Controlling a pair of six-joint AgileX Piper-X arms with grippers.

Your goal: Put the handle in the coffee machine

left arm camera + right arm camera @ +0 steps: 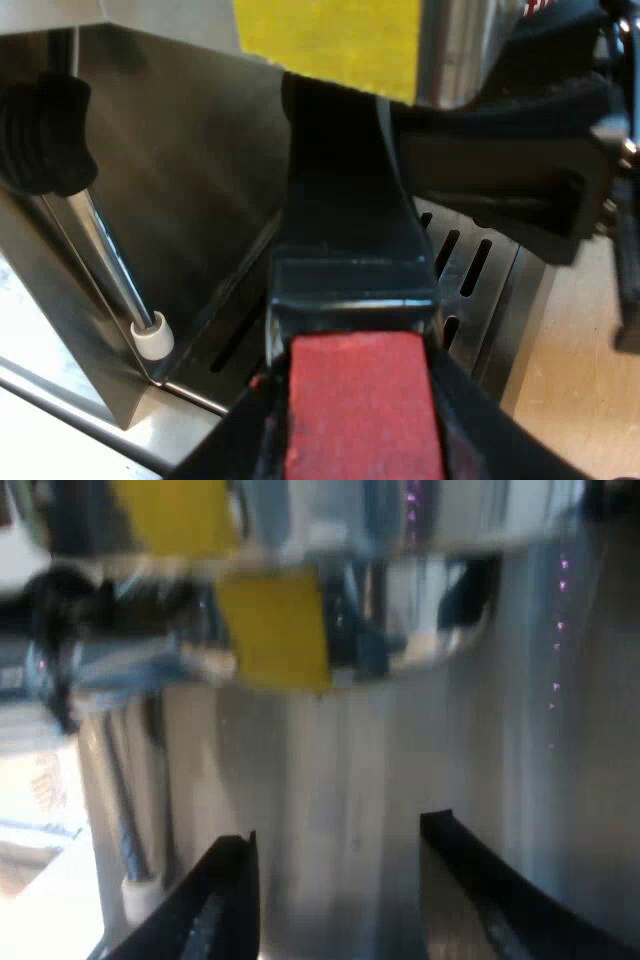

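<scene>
Clenching the left claw [355,455] on the handle [350,230] at its red end [360,400], one black finger pressing each side. Holding it up against the espresso machine [190,180], dark shaft reaching in under the machine's front, above the slotted drip tray [470,260]. Not seeing the metal head, so not telling whether it is seated. Noting a black bulk [520,170] crowding just beside the shaft over the tray, probably the other arm's claw. Keeping the right claw [338,827] released, fingers spread with nothing between, facing the steel front panel [350,760] under a yellow sticker [275,630], with the steam wand [140,895] and its white tip near one finger.

Judging the risks:
- Going in tilted and missing the lugs, so jamming or scraping.
- Slipping on the smooth red end while twisting.
- Knocking the steam wand or the other arm, both sitting close.
- Letting go before locking and dropping the handle onto the tray.
</scene>
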